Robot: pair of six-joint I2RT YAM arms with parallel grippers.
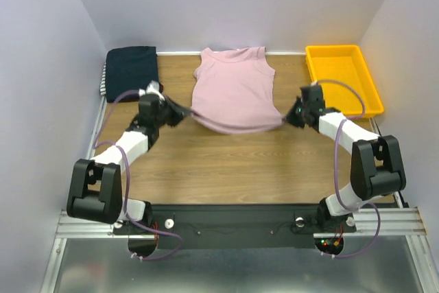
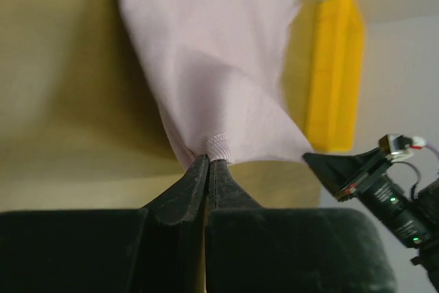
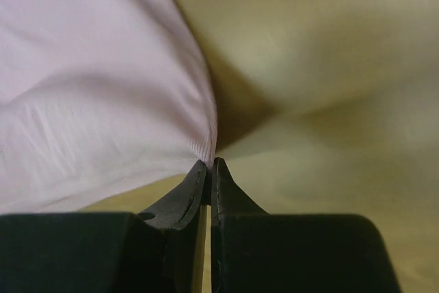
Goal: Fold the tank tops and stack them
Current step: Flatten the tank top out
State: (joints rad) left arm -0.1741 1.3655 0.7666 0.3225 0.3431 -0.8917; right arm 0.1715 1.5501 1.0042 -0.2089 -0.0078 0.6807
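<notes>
Two near hem corners of the pale pink tank top (image 1: 233,90) are being pinched: the left gripper (image 1: 184,111) is clamping the left corner and the right gripper (image 1: 291,116) the right, jaws shut tight on cloth. The hem is sagging between them, lifted just off the wooden table (image 1: 226,162), with the neckline lying far. Both arms are reaching forward, angling inward. Folded tank tops (image 1: 132,66), navy uppermost, are sitting far left.

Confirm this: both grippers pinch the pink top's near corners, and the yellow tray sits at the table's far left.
Not quite. The tray sits at the far right, as the top view shows. The rest holds: the left gripper and the right gripper each pinch a near corner of the pink top.
</notes>
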